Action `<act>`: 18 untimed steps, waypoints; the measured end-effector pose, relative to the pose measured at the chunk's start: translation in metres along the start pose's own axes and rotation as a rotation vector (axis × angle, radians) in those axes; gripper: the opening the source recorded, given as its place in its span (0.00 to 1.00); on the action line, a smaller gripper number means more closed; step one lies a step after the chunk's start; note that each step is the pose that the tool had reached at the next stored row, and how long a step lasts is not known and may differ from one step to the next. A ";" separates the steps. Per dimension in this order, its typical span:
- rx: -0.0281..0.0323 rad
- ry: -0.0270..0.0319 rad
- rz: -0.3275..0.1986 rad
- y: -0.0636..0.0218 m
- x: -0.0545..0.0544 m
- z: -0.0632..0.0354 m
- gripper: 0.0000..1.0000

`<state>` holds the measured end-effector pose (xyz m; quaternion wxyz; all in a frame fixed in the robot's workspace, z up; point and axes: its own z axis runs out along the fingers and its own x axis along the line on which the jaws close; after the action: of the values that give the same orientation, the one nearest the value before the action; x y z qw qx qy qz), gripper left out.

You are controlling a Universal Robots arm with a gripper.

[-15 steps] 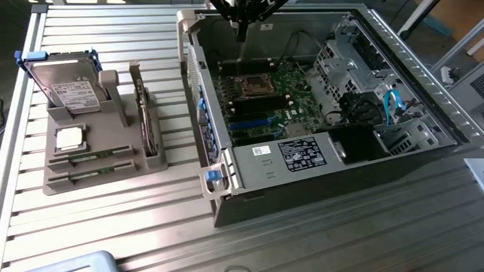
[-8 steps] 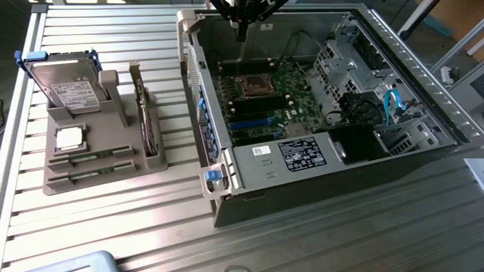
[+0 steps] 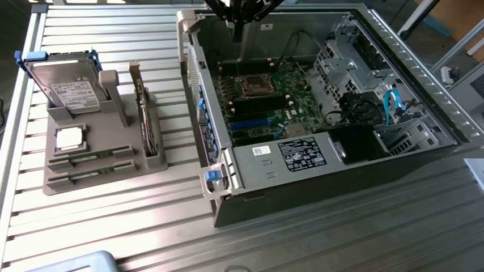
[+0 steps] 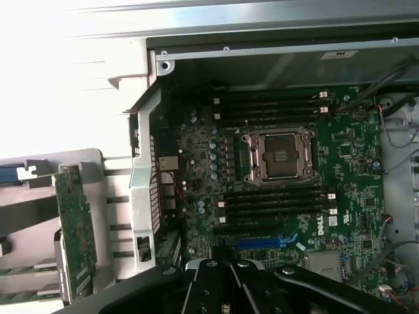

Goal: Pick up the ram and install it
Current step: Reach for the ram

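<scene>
Exterior view: slim green ram (image 3: 97, 153) in grey holder (image 3: 106, 182); jaws closed together, empty, over open case (image 3: 302, 195).

Ribbed grey metal table (image 3: 98, 221) with a raised rail (image 3: 15, 130) along the exterior view's left; bright, uneven light

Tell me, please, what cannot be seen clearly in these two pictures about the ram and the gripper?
- The ram, exterior view: it lies sunk in the gray holder; only thin edges show, and the chips are too small to see.
- The gripper, exterior view: cut off by the upper edge and dark against the computer case, so whether it holds anything is unclear.
- Hard drive, exterior view: label print too small to read.
- Wrist view: glare whitens the upper left outside the case.
</scene>
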<state>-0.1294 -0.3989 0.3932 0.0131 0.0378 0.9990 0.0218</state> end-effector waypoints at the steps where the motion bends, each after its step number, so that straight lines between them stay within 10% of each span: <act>1: 0.0001 0.0000 0.000 -0.0002 0.003 -0.0001 0.11; 18: 0.0001 0.0001 0.000 -0.0038 0.051 -0.0012 0.11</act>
<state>-0.1805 -0.3990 0.3930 0.0131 0.0378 0.9990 0.0217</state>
